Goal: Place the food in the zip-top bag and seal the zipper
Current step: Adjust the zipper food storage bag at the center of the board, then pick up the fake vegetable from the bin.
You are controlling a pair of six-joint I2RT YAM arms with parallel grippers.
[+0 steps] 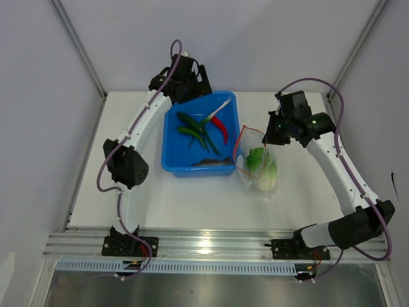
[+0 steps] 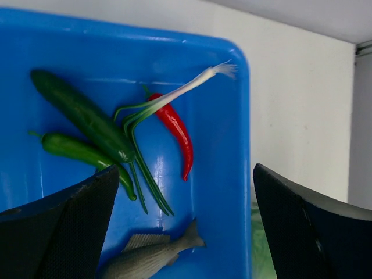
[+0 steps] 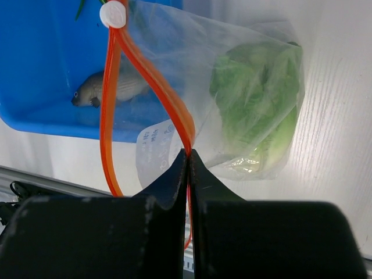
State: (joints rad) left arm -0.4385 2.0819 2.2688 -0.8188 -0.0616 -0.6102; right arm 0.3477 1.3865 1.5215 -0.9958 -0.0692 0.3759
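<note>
The zip-top bag (image 3: 174,58) lies right of the blue bin, its mouth open, with the pale green cabbage (image 3: 256,110) inside it. My right gripper (image 3: 189,154) is shut on the orange-red zipper (image 3: 145,70) strip and holds the mouth up; the top view shows that gripper (image 1: 268,135) above the bag (image 1: 271,182). My left gripper (image 2: 186,232) hangs open and empty over the bin. Below it lie two dark green pods (image 2: 81,113), a red chili (image 2: 177,131) and a whitish stalk (image 2: 174,96).
The blue bin (image 1: 195,171) stands mid-table and also holds a grey toy fish (image 2: 148,256). The zipper's white slider (image 3: 113,14) sits at the strip's far end. Metal rails (image 1: 211,243) line the near edge, and white walls close the sides and back.
</note>
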